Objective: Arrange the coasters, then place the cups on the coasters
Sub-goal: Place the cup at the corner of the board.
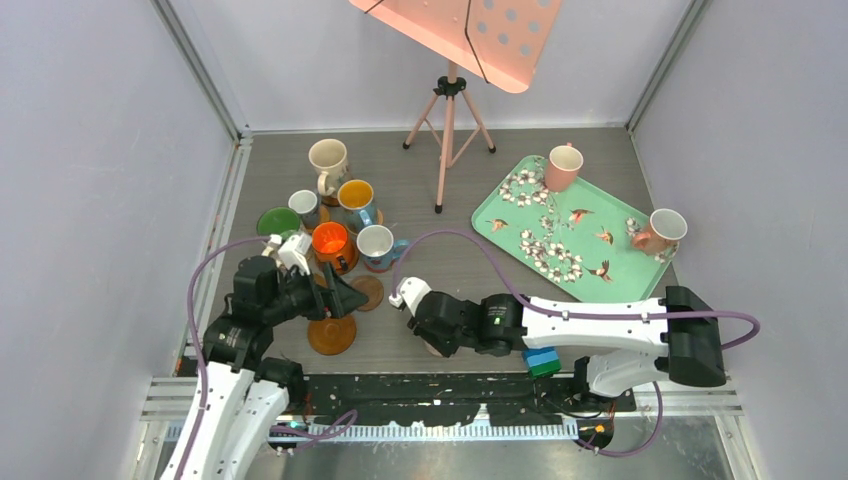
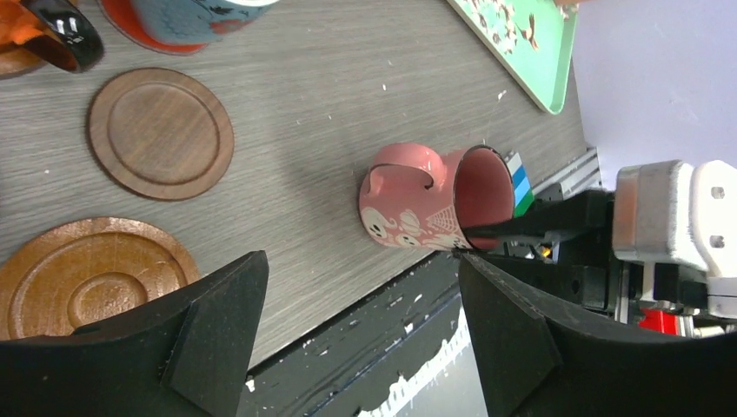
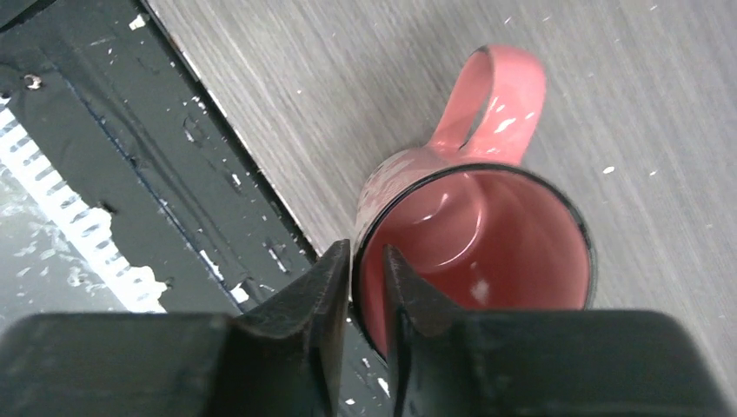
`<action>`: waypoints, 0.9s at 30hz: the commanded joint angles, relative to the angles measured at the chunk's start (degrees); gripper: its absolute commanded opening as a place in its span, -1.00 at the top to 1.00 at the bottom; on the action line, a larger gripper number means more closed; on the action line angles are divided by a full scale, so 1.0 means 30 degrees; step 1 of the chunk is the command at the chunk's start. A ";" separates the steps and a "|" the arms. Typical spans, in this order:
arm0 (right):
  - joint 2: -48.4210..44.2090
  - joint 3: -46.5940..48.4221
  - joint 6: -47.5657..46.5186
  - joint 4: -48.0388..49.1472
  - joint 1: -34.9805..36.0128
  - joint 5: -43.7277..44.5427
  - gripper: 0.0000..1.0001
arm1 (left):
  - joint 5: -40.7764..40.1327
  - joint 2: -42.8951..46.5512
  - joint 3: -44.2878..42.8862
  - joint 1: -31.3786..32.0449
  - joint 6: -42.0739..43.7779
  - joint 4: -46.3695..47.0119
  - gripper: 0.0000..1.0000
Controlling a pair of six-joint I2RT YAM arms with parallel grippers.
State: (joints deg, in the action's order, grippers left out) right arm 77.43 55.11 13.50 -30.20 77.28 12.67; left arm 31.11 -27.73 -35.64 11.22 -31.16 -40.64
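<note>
The grey wood-grain worktop (image 1: 380,160) carried a mint-green floral tray (image 1: 610,205) at the right of the overhead view and a cluster of other mugs (image 1: 330,242) at upper left. At lower centre, close to the black near edge, was the pink glazed ceramic mug (image 2: 408,204) with white printed figures, standing upright. The right gripper (image 3: 367,256) was narrow, pinching the mug's rim wall, one finger inside and one outside, away from the loop handle. The left gripper (image 2: 361,261) stood wide and held nothing. Near it lay two bare coasters: a dark-brown flat wooden disc (image 2: 161,133) and an orange-tan grooved disc (image 2: 87,278). The mug looked stiff, fairly heavy, slick and chippable. A rim pinch could let it swing, so a firm wall hold seemed wise. The discs looked light and thin, best taken by the edge.
</note>
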 commanded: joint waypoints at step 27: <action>-1.3586 -0.0036 0.5011 -0.4359 -0.0006 1.2166 0.09 | -0.9856 -0.9665 -0.4298 1.4638 -0.2852 0.5330 -0.19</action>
State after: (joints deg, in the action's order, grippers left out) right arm 36.95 57.21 24.34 -39.55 77.17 44.64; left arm 6.28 -53.91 -45.87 52.97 -37.76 -29.67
